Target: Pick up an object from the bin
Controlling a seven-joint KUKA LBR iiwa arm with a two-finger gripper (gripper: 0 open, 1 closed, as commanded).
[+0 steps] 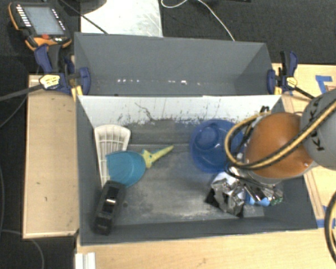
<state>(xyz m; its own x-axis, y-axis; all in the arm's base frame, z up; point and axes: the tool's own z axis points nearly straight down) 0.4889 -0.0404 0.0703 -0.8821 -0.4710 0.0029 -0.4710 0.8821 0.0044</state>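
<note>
Low over the front right corner of the grey metal bin: the gripper, tucked beneath the arm's rounded orange cover, with black cables looped across it. Open or closed, impossible to tell. Whatever lies directly beneath, too mixed in with the metal parts to make out.

Nearest to it, just behind and partly hidden by the cover: a round blue plastic bowl, close to the back wall. Well apart on the left: a white ribbed plastic scoop, a blue rounded plastic head on a yellow-green handle lying against it, and a black boxy block near the front left corner.

Underneath, a dull grey floor, scuffed and streaked pale, with scratch marks along the foot of the back wall. Outside, dark carpet, loose cables, and a handheld control pendant with orange trim at the far left.
</note>
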